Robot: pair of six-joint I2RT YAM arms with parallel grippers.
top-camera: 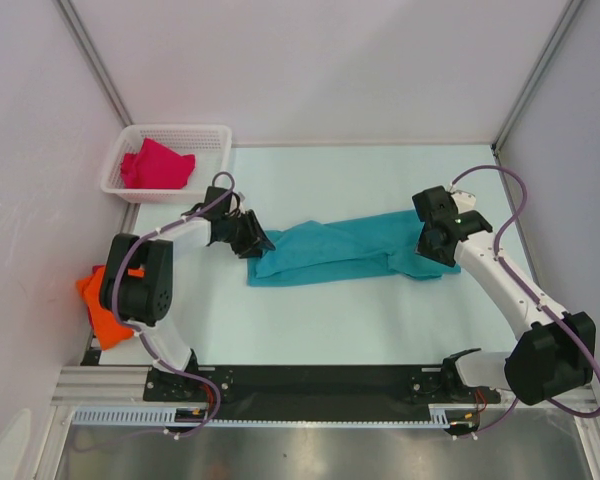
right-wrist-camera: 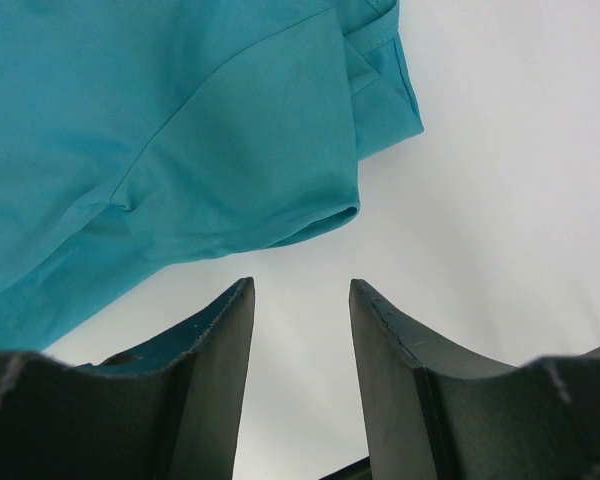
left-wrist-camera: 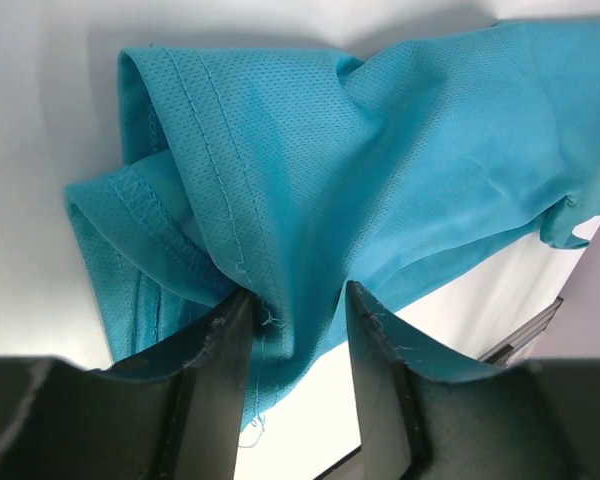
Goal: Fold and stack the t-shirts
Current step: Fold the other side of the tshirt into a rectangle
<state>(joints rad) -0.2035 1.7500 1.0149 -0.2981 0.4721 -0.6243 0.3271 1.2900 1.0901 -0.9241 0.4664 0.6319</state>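
Item: teal-blue soft cloth t-shirt (top-camera: 330,250); left hand (left-wrist-camera: 298,295) spread astride its bunched hem, right hand (right-wrist-camera: 300,290) spread, empty; advised: gather every layer before pinching.

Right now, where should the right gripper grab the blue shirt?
Probably the sleeve hem of the teal shirt, coming from its right end: that folded edge lies flat just ahead of the open right gripper, sticking out past the body.

No readable text, label, brand or number on any surface (teal t-shirt (top-camera: 330,250) and basket (top-camera: 180,129) included)
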